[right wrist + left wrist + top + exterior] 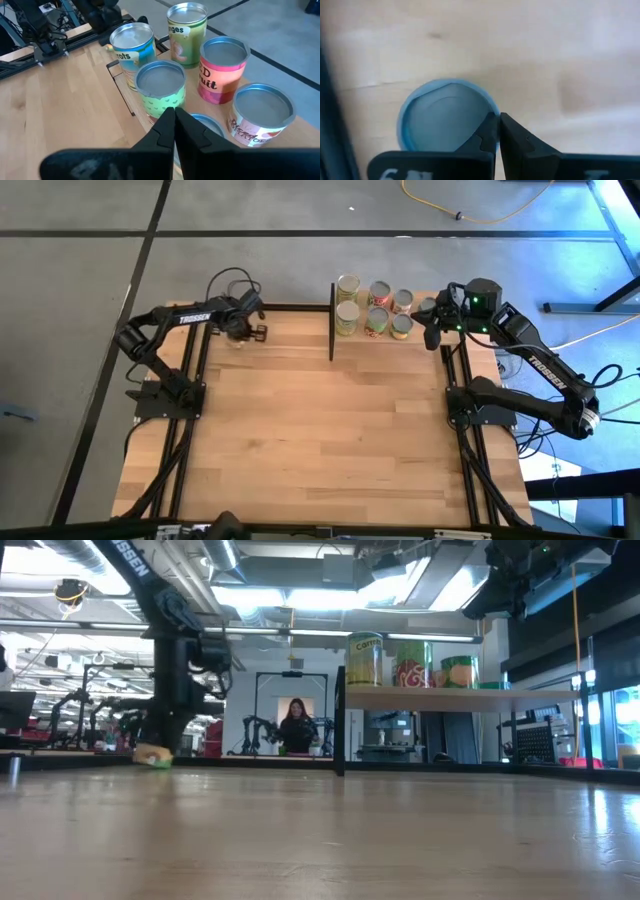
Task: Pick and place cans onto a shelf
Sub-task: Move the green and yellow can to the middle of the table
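Observation:
My left gripper (243, 320) is shut at the table's far left. It points down at a tilted can (442, 117) with a round grey-blue top, which also shows in the low view (152, 755). The shelf (332, 330) stands at the far middle and holds several cans (375, 308). My right gripper (438, 320) is shut above the shelf's right end. In its wrist view the shut tips (175, 114) hang over a green-labelled can (161, 90) and a blue-rimmed can (207, 125). My left gripper points down, and its shut fingertips (492, 131) stand at the rim (487, 107) of the can's top. I cannot tell whether they touch it. The can is tilted.
On the shelf stand a carrots can (132, 47), a green oranges can (187, 30), a pink fruit can (222, 67) and a red-white can (260, 115), close together. Black frame rails (195, 370) run along both table sides. A person (297, 725) stands in the room beyond.

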{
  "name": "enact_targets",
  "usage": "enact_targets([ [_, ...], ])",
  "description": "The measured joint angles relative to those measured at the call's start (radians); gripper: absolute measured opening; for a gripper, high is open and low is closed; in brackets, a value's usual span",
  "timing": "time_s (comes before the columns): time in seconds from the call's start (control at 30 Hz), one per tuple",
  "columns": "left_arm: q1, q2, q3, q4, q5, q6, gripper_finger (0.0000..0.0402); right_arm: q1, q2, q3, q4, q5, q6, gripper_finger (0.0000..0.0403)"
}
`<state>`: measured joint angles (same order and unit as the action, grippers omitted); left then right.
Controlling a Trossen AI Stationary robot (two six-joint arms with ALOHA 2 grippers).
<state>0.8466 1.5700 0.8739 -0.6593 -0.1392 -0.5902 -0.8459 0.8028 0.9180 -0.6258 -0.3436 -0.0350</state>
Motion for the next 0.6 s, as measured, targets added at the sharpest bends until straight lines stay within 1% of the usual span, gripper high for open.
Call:
enact_targets([
  [0.07, -0.033, 0.0, 0.026, -0.027, 0.034, 0.065, 0.0001, 0.0, 0.0, 0.0, 0.0, 0.0, 0.004, 0.0012],
  [0.23, -0.135, 0.0, 0.08, -0.077, 0.042, 0.184, 0.0001, 0.0, 0.0, 0.0, -0.001, 0.0, 0.003, 0.0012],
  [0.3, -0.176, 0.0, 0.095, -0.075, 0.073, 0.257, 0.0, 0.0, 0.0, 0.0, -0.001, 0.0, 0.002, 0.0012],
  [0.37, -0.219, 0.0, 0.102, -0.074, 0.109, 0.33, 0.0, 0.0, 0.0, 0.0, -0.001, 0.0, 0.0, 0.0012],
  [0.6, -0.374, 0.0, 0.105, -0.075, 0.136, 0.506, 0.0, 0.0, 0.0, 0.0, -0.01, 0.0, -0.007, 0.0012],
])
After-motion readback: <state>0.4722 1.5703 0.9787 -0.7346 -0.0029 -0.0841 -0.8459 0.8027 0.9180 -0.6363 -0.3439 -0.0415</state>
